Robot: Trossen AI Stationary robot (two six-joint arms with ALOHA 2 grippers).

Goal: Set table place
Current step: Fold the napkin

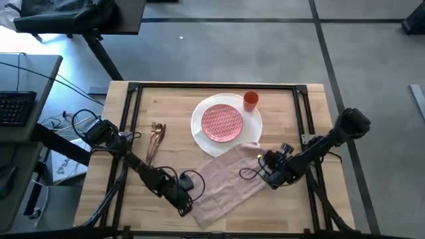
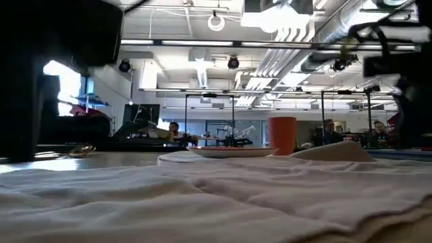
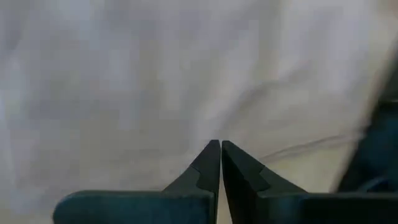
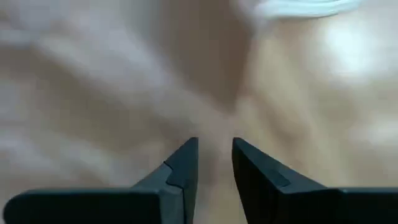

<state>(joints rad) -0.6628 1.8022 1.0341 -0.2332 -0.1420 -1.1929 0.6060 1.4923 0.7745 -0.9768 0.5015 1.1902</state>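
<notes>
napkin (image 1: pixel 229 180) lies spread across the near middle of the table (image 1: pixel 172 99), one corner lapping the white plate (image 1: pixel 199 133). the red-patterned plate (image 1: pixel 222 123) sits on the white plate, the orange cup (image 1: pixel 250 100) stands touching its far rim, and the cutlery (image 1: pixel 157 138) rests on bare wood well apart from the cloth.

left gripper (image 3: pixel 220 149) is at the near left edge of the napkin. its jaws are together, tips meeting right at the cloth; whether a fold is pinched between them cannot be told. right gripper (image 4: pixel 214 149) is over the right edge of the napkin, near the plate. its jaws stand slightly apart, with pink cloth directly ahead of the gap and nothing visibly clamped.

step in hand, by judgement: arranging the napkin with both arms. plates and cup appear placed; the cutlery appears unplaced.

next move likely calls for the right jaws to close on the cloth edge ahead of them, then for both grippers to move together so the napkin does not drag the plate.
</notes>
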